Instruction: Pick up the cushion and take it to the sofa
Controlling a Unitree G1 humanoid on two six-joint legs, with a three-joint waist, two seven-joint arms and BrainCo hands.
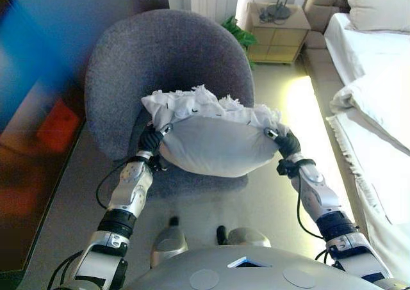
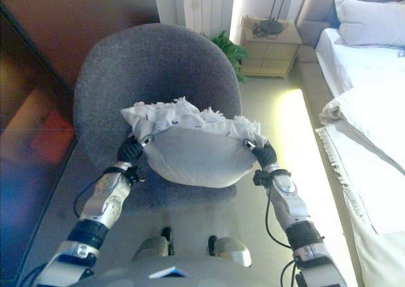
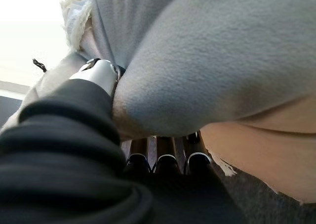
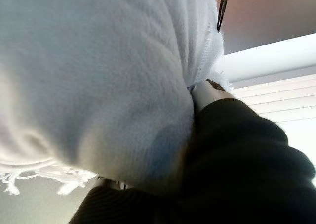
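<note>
I hold the pale grey fringed cushion (image 1: 208, 143) widthwise above the grey round chair (image 1: 160, 59), left hand (image 1: 152, 138) and right hand (image 1: 285, 143) clamped on its ends.

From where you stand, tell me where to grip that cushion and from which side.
Grip the cushion at its two side ends, coming in from left and right, as the left hand and right hand do. It is wide, soft and sagging at the middle above the grey chair.
</note>
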